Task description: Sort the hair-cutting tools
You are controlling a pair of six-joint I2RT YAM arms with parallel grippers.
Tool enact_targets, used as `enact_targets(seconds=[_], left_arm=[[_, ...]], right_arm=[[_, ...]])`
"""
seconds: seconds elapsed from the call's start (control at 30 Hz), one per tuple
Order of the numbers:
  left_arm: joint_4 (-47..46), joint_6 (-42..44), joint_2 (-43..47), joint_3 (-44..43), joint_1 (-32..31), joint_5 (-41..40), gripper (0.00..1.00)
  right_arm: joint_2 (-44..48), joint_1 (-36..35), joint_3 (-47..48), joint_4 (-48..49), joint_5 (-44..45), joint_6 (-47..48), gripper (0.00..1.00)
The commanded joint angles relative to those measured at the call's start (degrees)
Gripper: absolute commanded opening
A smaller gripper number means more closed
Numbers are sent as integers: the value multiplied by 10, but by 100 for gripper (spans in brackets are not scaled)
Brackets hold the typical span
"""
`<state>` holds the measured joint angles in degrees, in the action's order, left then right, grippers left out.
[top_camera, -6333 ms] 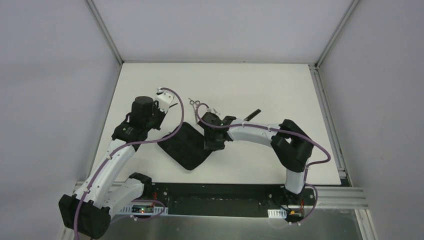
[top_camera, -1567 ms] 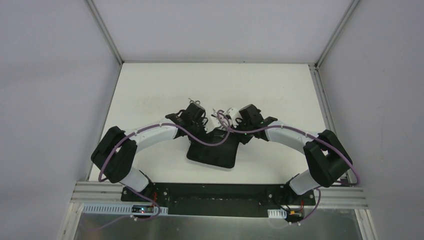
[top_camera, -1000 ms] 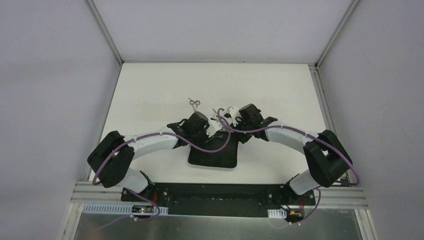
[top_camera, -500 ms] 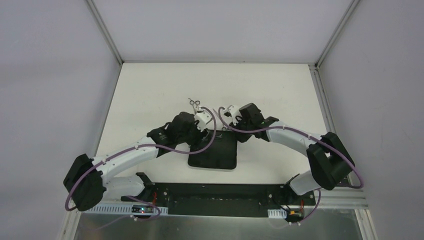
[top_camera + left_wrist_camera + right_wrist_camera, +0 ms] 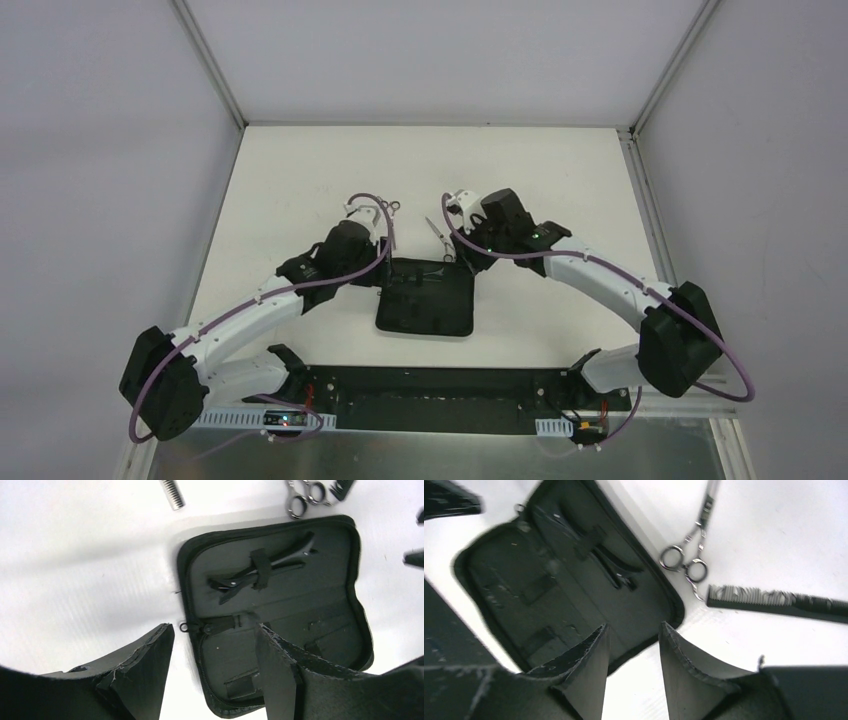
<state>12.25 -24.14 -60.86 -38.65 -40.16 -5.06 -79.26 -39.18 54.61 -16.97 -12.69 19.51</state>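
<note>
While the zip case (image 5: 310,605) lay open on the tabletop (image 5: 75,580), only the thin dark clip (image 5: 260,570) sat under its strap. The silver scissors (image 5: 700,524) and the comb (image 5: 774,602) lay loose just outside its edge, so most of the sorting seemed left. The left gripper (image 5: 212,627) and right gripper (image 5: 634,626) hung above the case, jaws apart and empty. A ridged silver piece (image 5: 172,494) was too cropped to name.

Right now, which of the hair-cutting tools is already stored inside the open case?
The dark clip, held under the elastic strap in the open case. The silver scissors and the black comb lie outside it, on the table.
</note>
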Motion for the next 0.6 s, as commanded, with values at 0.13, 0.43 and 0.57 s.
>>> enact_targets(seconds=[0.13, 0.43, 0.57], left_arm=[[51, -125, -10, 29, 52, 17, 59], [57, -140, -77, 30, 74, 50, 50], [53, -141, -108, 24, 80, 69, 45]], right_arm=[[-113, -52, 111, 4, -78, -18, 44], [-247, -81, 207, -6, -134, 23, 42], [-279, -82, 226, -11, -154, 41, 43]])
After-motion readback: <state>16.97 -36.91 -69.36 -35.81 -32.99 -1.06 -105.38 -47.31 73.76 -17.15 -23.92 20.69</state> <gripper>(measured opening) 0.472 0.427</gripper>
